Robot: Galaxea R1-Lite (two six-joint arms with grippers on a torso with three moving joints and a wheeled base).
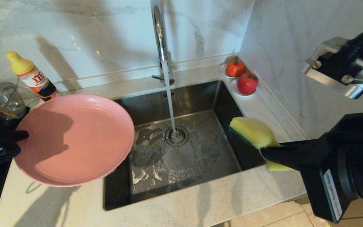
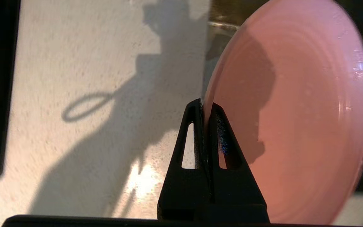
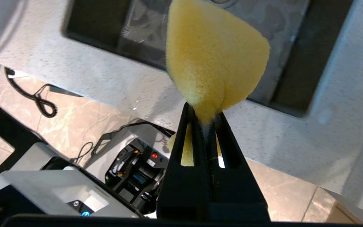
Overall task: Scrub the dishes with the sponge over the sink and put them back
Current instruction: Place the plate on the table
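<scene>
The left gripper is clamped shut on the rim of the pink plate, which tilts out from it over the sink's far-left corner. The right gripper pinches the sponge beyond its tips, at the sink's right edge. Scrubbing seems about to start: the sponge must cross to the plate's face.

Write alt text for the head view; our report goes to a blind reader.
The left gripper holds a tilted pink plate by its rim beside the running faucet, partly over the steel sink. The right gripper clamps a yellow sponge over the sink's right edge.
</scene>
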